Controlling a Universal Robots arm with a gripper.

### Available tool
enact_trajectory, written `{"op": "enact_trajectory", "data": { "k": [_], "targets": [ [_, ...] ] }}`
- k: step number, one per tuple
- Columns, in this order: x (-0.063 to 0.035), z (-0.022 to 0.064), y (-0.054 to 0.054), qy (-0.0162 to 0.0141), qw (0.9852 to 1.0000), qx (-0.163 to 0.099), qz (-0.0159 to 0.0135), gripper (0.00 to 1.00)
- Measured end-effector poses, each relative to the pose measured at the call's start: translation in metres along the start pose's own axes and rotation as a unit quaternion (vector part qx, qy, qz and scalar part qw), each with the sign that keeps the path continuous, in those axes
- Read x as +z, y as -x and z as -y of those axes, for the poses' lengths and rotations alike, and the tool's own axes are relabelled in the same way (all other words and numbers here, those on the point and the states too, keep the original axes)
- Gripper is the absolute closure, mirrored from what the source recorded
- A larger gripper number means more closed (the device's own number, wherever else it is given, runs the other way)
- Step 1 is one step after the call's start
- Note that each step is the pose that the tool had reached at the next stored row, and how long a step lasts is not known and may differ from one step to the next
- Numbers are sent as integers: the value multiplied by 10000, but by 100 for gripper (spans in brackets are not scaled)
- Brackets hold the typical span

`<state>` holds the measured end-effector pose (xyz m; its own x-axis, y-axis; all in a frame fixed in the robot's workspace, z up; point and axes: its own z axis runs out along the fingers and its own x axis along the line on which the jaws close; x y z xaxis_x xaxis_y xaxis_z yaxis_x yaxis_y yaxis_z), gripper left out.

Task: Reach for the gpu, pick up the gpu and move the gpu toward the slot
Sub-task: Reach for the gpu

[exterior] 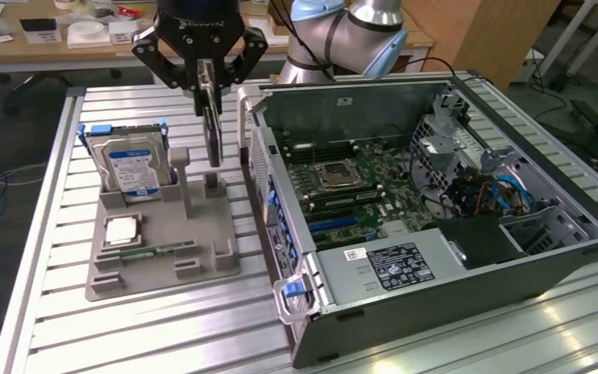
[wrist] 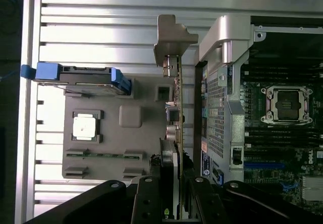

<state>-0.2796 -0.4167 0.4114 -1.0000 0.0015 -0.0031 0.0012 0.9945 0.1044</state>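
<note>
My gripper [exterior: 209, 82] hangs over the grey holder [exterior: 174, 269], shut on the gpu [exterior: 214, 132]. The gpu shows edge-on as a thin dark slab hanging straight down from the fingers. Its lower end sits to the exterior view's right of the holder's upright post, close beside the open computer case [exterior: 434, 257]. In the wrist view the gpu [wrist: 171, 158] runs away from my gripper [wrist: 174, 193], with its silvery bracket [wrist: 171, 37] at the far end. The blue slot [exterior: 332, 225] lies on the motherboard inside the case, towards the exterior view's right of the card.
A blue-labelled hard drive [exterior: 133, 167] stands upright in the holder. A processor chip [exterior: 122, 230] and a memory stick [exterior: 159, 251] lie flat in it. The case's metal rear wall [exterior: 262, 156] rises between the gpu and the motherboard. The ribbed aluminium table [exterior: 153, 335] extends in front.
</note>
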Motion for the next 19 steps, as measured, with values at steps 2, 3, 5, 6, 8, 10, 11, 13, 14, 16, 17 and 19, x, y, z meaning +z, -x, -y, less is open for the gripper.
{"op": "enact_trajectory", "data": {
  "k": [2, 3, 5, 6, 8, 10, 11, 13, 14, 16, 17, 19],
  "targets": [
    [1, 0, 25, 1, 10000, 1, 1, 73],
    [1, 0, 44, 1, 10000, 1, 0, 73],
    [1, 0, 91, 3, 10000, 1, 1, 73],
    [2, 0, 118, 4, 10000, 1, 1, 73],
    [2, -1, 176, 6, 10000, 2, 1, 73],
    [2, -1, 242, 7, 10000, 1, 1, 73],
    [1, 0, 277, 7, 10000, 1, 1, 73],
    [2, -1, 361, 10, 10000, 1, 1, 73],
    [2, -1, 398, 11, 10000, 2, 1, 73],
    [3, -1, 471, 13, 10000, 1, 1, 73],
    [2, -1, 509, 13, 10000, 1, 1, 73],
    [2, -1, 589, 15, 10000, 2, 0, 73]
  ]
}}
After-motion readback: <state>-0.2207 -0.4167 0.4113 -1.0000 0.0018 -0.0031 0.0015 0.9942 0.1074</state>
